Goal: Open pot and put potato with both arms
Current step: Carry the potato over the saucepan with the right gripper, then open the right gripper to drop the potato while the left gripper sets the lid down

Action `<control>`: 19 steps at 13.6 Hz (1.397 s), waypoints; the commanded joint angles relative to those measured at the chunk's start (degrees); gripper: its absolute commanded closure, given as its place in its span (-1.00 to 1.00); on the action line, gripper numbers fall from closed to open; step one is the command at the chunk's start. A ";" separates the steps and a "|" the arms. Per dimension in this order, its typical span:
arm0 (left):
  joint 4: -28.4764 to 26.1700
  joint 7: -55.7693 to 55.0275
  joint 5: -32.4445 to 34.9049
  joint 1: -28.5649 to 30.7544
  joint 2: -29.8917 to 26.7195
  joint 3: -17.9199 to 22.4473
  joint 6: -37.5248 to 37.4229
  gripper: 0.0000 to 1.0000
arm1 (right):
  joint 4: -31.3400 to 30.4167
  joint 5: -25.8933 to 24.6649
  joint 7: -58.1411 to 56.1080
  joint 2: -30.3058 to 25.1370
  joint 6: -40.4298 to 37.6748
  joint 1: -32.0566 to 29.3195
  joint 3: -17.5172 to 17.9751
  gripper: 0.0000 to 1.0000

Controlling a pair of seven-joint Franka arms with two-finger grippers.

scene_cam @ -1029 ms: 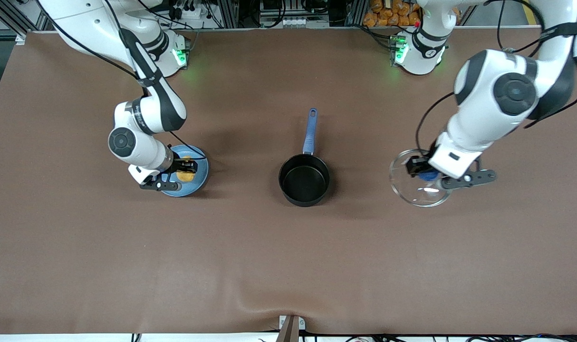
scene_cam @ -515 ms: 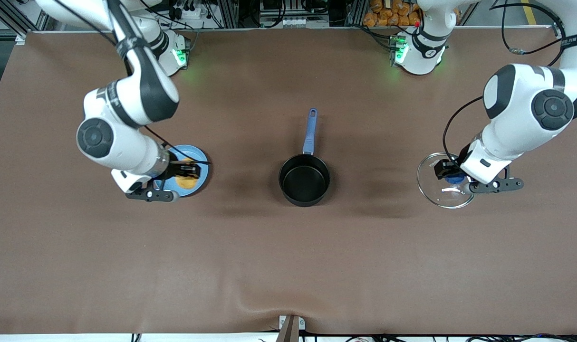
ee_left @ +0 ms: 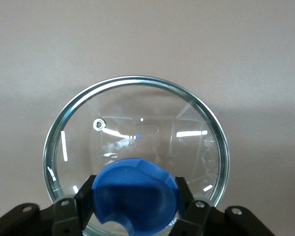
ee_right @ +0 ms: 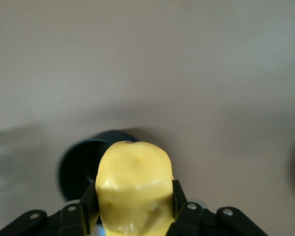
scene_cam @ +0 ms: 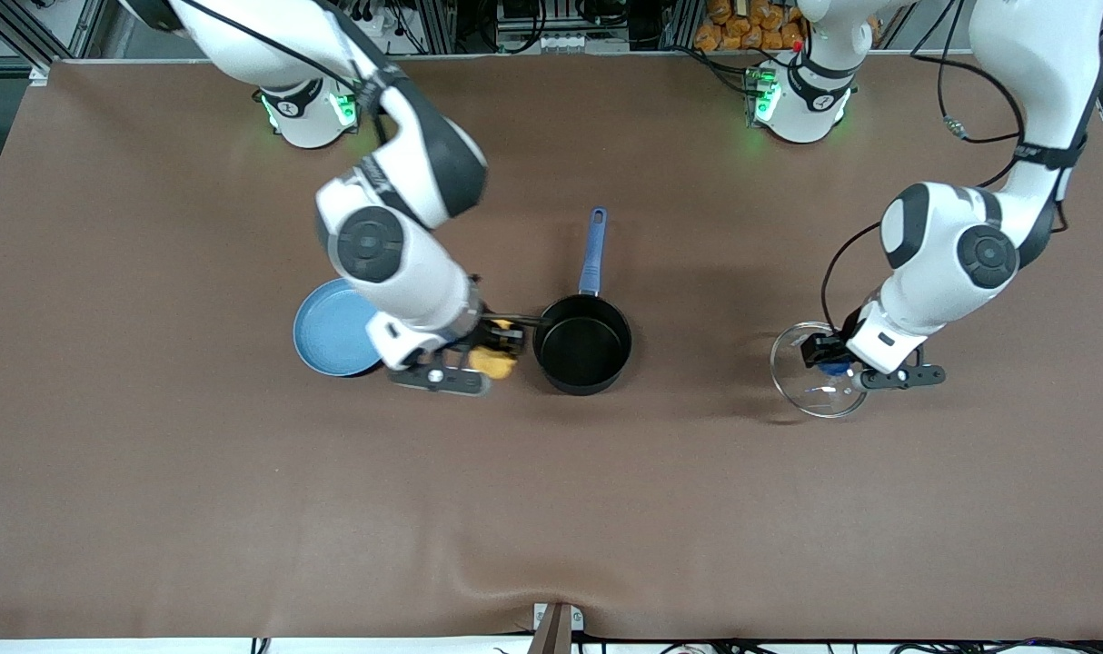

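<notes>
The black pot (scene_cam: 581,343) stands open mid-table, its blue handle (scene_cam: 593,251) pointing toward the robots' bases. My right gripper (scene_cam: 497,350) is shut on the yellow-orange potato (scene_cam: 491,362) and holds it in the air just beside the pot's rim, on the right arm's side. In the right wrist view the potato (ee_right: 133,189) sits between the fingers with the pot (ee_right: 83,167) below. My left gripper (scene_cam: 833,361) is shut on the blue knob (ee_left: 135,194) of the clear glass lid (scene_cam: 815,372), low over the table toward the left arm's end.
A flat light-blue plate (scene_cam: 332,341) lies bare on the brown table beside the right arm's wrist, toward the right arm's end from the pot. A metal bracket (scene_cam: 554,627) sits at the table's near edge.
My right gripper lifted the potato off the plate and carried it to just beside the pot. My left gripper moved the lid slightly and lower toward the table.
</notes>
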 commanded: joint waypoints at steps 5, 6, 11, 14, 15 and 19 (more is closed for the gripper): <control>-1.38 -5.56 9.16 0.43 5.11 -0.28 7.67 0.03 | 7.19 -0.55 5.01 11.96 5.72 8.15 -0.82 1.00; -1.29 -7.32 11.62 0.43 5.64 -0.28 7.76 0.03 | 7.19 -0.64 5.01 12.84 6.33 8.95 -0.91 1.00; -0.85 -11.38 16.83 0.52 7.67 -0.28 8.03 -0.24 | 7.10 -1.16 5.54 15.92 7.03 13.08 -3.02 1.00; -0.41 -11.56 16.83 0.61 7.32 -0.28 8.03 -1.00 | 7.10 -1.96 5.54 17.59 9.41 14.84 -4.16 1.00; -0.24 -11.64 16.83 0.70 6.36 -0.37 7.68 -1.00 | 7.10 -2.22 5.54 18.03 9.50 14.76 -4.25 1.00; 2.30 -13.05 15.69 0.87 -1.63 -0.98 -1.25 -1.00 | 6.75 -3.27 5.72 19.00 9.67 15.20 -4.42 1.00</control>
